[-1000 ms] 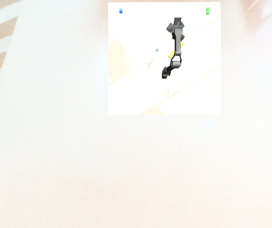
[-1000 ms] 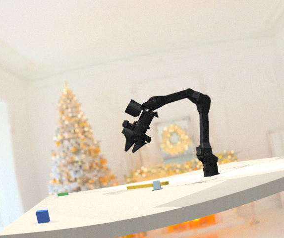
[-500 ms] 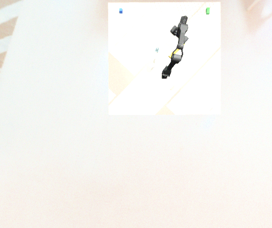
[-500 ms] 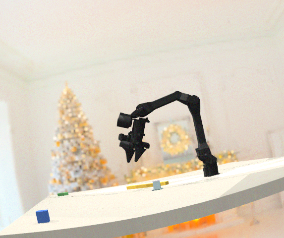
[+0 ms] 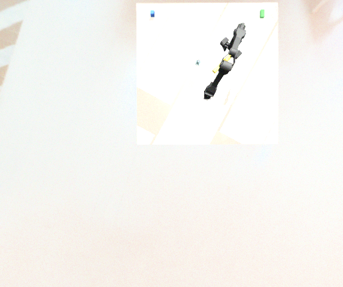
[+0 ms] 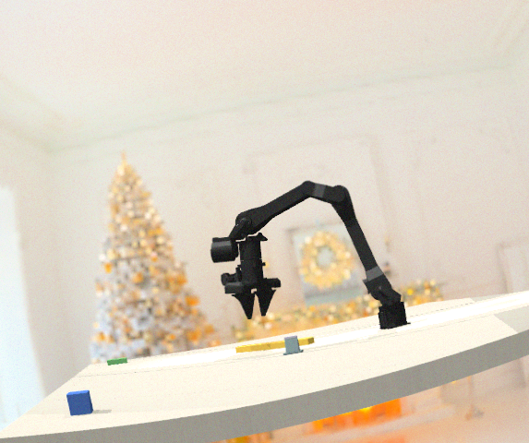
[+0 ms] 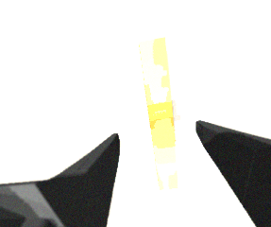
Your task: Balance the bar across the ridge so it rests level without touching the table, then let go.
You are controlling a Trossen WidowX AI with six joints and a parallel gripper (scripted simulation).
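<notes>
The yellow bar lies flat on the table, directly below and between the two fingertips in the wrist view, its long axis running away from the camera and square to the closing line of the jaws. The gripper hangs above it, fingers pointing down, parted and holding nothing; daylight shows on both sides of the bar.

Step in hand, as judged: descent for the pick. To do it well, the gripper should come straight down without yaw, keep the bar centred in the gap, and close on the darker band at mid-length. A central grasp should keep the bar level when lifted and make the later balance easier. An off-centre hold risks tilt.

Beyond the fingers, the exterior view shows the small grey ridge block, standing in front of the bar as that camera sees it; whether they touch cannot be told. The wrist view does not show the ridge at all.

The top view places the ridge apart from the bar, which the arm partly covers. Farthest off, a green block and a blue block sit near the table corners, clear of the work.
</notes>
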